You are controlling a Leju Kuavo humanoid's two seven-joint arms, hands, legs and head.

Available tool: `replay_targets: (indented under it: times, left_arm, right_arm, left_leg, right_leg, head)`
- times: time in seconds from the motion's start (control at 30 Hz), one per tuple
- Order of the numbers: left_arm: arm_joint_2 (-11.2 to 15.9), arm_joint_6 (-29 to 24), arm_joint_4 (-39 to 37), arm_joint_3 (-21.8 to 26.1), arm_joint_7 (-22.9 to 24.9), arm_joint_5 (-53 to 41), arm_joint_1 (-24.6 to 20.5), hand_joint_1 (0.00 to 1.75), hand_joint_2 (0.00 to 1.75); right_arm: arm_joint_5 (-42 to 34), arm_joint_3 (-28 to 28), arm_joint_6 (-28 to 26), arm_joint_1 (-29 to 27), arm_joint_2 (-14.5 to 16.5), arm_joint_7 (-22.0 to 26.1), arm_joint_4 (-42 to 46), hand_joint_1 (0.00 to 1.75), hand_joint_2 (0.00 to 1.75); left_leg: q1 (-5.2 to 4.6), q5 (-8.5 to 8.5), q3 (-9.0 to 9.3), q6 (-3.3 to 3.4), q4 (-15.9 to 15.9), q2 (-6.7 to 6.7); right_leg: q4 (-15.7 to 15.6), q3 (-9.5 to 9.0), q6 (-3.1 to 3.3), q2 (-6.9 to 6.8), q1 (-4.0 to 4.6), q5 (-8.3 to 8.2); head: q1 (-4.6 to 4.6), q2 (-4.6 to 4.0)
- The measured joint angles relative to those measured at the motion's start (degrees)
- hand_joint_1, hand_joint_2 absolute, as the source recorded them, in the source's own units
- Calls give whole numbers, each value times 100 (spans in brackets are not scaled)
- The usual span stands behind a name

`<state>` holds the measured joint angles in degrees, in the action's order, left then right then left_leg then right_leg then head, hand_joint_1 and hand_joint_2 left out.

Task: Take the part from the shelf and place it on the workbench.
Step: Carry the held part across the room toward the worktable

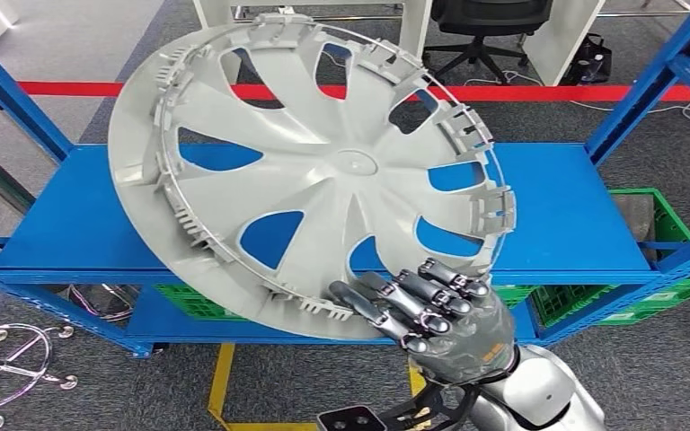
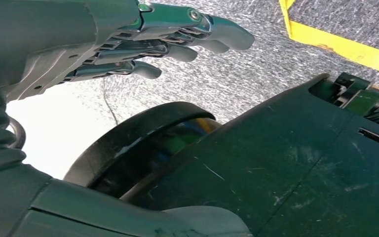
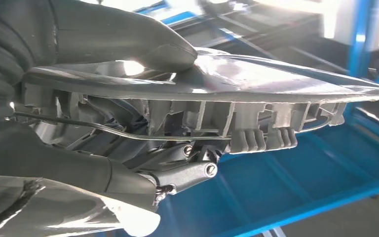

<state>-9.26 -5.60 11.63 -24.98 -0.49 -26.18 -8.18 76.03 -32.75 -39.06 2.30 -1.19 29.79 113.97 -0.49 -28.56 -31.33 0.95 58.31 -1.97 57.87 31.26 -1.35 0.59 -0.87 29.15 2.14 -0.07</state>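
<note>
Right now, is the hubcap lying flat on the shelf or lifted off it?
Lifted. The right hand grips the hubcap's rim, holding it tilted above the blue shelf.

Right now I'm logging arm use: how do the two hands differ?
The right hand grips the grey wheel cover by its rim above the blue shelf, thumb on one face and fingers on the other; the left hand holds nothing, fingers loosely extended over the carpet. Both have dark fingers.
</note>
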Motion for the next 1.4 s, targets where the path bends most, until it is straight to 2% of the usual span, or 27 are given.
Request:
replay_targets:
  times: [0.1, 0.17, 0.2, 0.27, 0.3, 0.33, 0.37, 0.4, 0.47, 0.53, 0.63, 0.7, 0.8, 0.83, 0.87, 0.9, 0.97, 1.0, 1.07, 1.13, 1.17, 1.2, 1.23, 1.3, 1.33, 1.37, 1.4]
  left_arm:
    - [-4, -29, 0, 0, 11, -34, -5, 0, 175]
    - [-13, -42, 0, 0, 14, -51, -16, 0, 175]
    - [-18, -43, 0, 0, 14, -59, -21, 0, 175]
    - [-22, -44, 0, 0, 14, -76, -19, 0, 175]
    - [-22, -45, 0, 0, 15, -90, -15, 0, 175]
    - [-22, -45, 0, 0, 16, -107, -12, 0, 175]
    - [-23, -46, 0, 0, 17, -121, -11, 0, 175]
    - [-27, -46, 0, 0, 18, -134, -13, 0, 175]
    - [-32, -46, 0, 0, 18, -148, -21, 0, 175]
    - [-34, -48, 0, 0, 18, -169, -32, 0, 175]
    - [-32, -48, 0, 0, 18, -204, -37, 0, 175]
    - [-30, -48, 0, 0, 19, -221, -38, 0, 175]
    - [-32, -49, 2, 0, 20, -259, -49, 0, 175]
    - [-32, -50, 2, 0, 20, -275, -54, 0, 175]
    - [-32, -50, 2, -1, 20, -294, -58, 0, 175]
    - [-32, -50, 2, -4, 20, -321, -60, 0, 175]
    - [-31, -50, 7, -15, 14, -385, -66, 0, 175]
    - [-33, -50, 10, -21, 7, -412, -77, 0, 175]
    - [-37, -50, 17, -29, -6, -443, -100, 0, 175]
    - [-44, -50, 17, -33, -11, -447, -101, 0, 175]
    - [-47, -50, 17, -36, -11, -457, -100, 0, 175]
    - [-51, -50, 17, -42, -12, -473, -103, 0, 175]
    - [-55, -49, 17, -50, -13, -499, -110, 0, 175]
    - [-57, -31, 17, -71, -13, -561, -119, 0, 175]
    - [-58, -13, 17, -86, -13, -594, -121, 0, 175]
    - [-59, 8, 17, -103, -13, -623, -123, 0, 175]
    - [-62, 26, 17, -123, -13, -649, -126, 0, 175]
  right_arm:
    - [-329, 382, 0, -179, 311, 727, -37, 175, 175]
    - [-440, 610, 0, -260, 479, 937, -62, 175, 175]
    - [-460, 688, 0, -283, 531, 964, -74, 175, 175]
    - [-473, 818, 0, -334, 613, 990, -98, 175, 175]
    - [-476, 870, 0, -362, 644, 993, -110, 175, 175]
    - [-480, 917, 0, -385, 673, 994, -123, 175, 175]
    - [-484, 952, 0, -399, 696, 996, -135, 175, 175]
    - [-489, 977, 0, -408, 718, 996, -146, 175, 175]
    - [-500, 1017, -1, -416, 764, 997, -162, 175, 175]
    - [-505, 1052, -3, -422, 806, 999, -176, 175, 175]
    - [-506, 1085, -5, -435, 849, 1001, -193, 175, 175]
    - [-505, 1104, -5, -438, 882, 1001, -209, 175, 175]
    - [-497, 1138, -4, -439, 920, 1000, -227, 175, 175]
    - [-490, 1146, -4, -442, 924, 1000, -231, 175, 175]
    - [-483, 1155, -4, -447, 927, 1001, -233, 175, 175]
    - [-476, 1163, -4, -455, 929, 1001, -235, 175, 175]
    - [-465, 1182, -5, -475, 943, 1001, -232, 175, 175]
    - [-461, 1195, -6, -485, 952, 1001, -225, 175, 175]
    - [-458, 1222, -7, -503, 964, 1001, -210, 175, 175]
    - [-457, 1247, -8, -523, 971, 1001, -205, 175, 175]
    - [-454, 1258, -8, -535, 974, 1001, -204, 175, 175]
    - [-447, 1271, -9, -546, 976, 1001, -200, 175, 175]
    - [-436, 1286, -9, -559, 977, 1002, -195, 175, 175]
    - [-411, 1318, -9, -599, 977, 1003, -180, 175, 175]
    - [-396, 1341, -9, -630, 976, 1003, -172, 175, 175]
    - [-383, 1366, -9, -662, 976, 1003, -163, 175, 175]
    - [-371, 1390, -9, -691, 976, 1003, -153, 175, 175]
  left_leg:
    - [12, 57, 10, 59, -49, 7]
    - [43, 136, 28, 116, -147, 20]
    - [58, 162, 27, 134, -179, 28]
    - [56, 181, -5, 150, -181, 31]
    - [56, 184, -20, 149, -172, 31]
    - [57, 187, -30, 146, -163, 31]
    - [60, 187, -35, 140, -150, 28]
    - [66, 181, -40, 127, -129, 22]
    - [65, 164, -72, 72, -75, 10]
    - [52, 175, -131, -9, -19, 0]
    - [53, 181, -219, -111, 44, 2]
    - [60, -74, -334, -174, 310, 55]
    - [73, -713, -655, -219, 1335, 119]
    - [73, -788, -696, -216, 1567, 124]
    - [72, -747, -650, -205, 1610, 125]
    - [70, -609, -499, -182, 1429, 126]
    - [52, -296, -19, -104, 660, 127]
    - [37, -218, 187, -69, 295, 128]
    - [2, -208, 344, -22, -55, 127]
    - [5, -140, 300, 13, -121, 138]
    - [15, -88, 268, 43, -152, 149]
    - [29, -25, 225, 76, -181, 161]
    - [36, 31, 173, 104, -195, 173]
    - [23, 124, 39, 134, -180, 176]
    - [15, 168, -31, 136, -167, 177]
    - [9, 210, -98, 136, -153, 178]
    - [5, 249, -164, 132, -135, 178]
  right_leg:
    - [-18, 2, -56, 1, -5, -18]
    - [154, 97, -94, -8, 4, 135]
    - [402, 216, -104, -14, 6, 301]
    - [1135, 534, -129, -19, 2, 651]
    - [1402, 648, -141, -19, -4, 722]
    - [1505, 683, -152, -21, -12, 691]
    - [1388, 613, -162, -23, -23, 555]
    - [1058, 439, -170, -25, -39, 342]
    - [374, 68, -177, 7, -50, 85]
    - [112, -67, -154, 46, -40, 72]
    - [99, -4, -48, 32, -43, 43]
    - [88, 59, 47, -10, -57, -8]
    - [94, 170, 137, -87, -32, -83]
    - [98, 208, 150, -108, -20, -109]
    - [103, 244, 154, -124, -8, -136]
    - [108, 276, 154, -134, 3, -161]
    - [115, 326, 142, -141, 27, -211]
    - [117, 347, 124, -145, 35, -242]
    - [110, 391, 61, -160, 35, -320]
    - [103, 440, -12, -160, 26, -373]
    - [148, 490, -42, -145, 26, -302]
    - [282, 561, -67, -126, 28, -141]
    - [535, 660, -85, -104, 25, 106]
    - [1229, 838, -113, -86, 22, 570]
    - [1507, 872, -121, -83, 22, 648]
    - [1618, 831, -125, -83, 22, 596]
    - [1539, 700, -120, -83, 22, 448]
  head:
    - [-2, 0]
    - [11, 0]
    - [19, 0]
    - [30, 0]
    - [28, 0]
    - [28, 0]
    - [28, 0]
    - [29, 0]
    - [31, 0]
    - [34, 0]
    - [31, 0]
    - [13, 0]
    - [-8, 0]
    - [-7, 0]
    - [-8, 0]
    - [-7, 0]
    - [-5, 0]
    - [-2, 0]
    - [0, 0]
    - [-3, 0]
    - [4, 0]
    - [17, 0]
    - [30, 0]
    - [49, 0]
    - [49, 0]
    - [49, 0]
    - [49, 0]
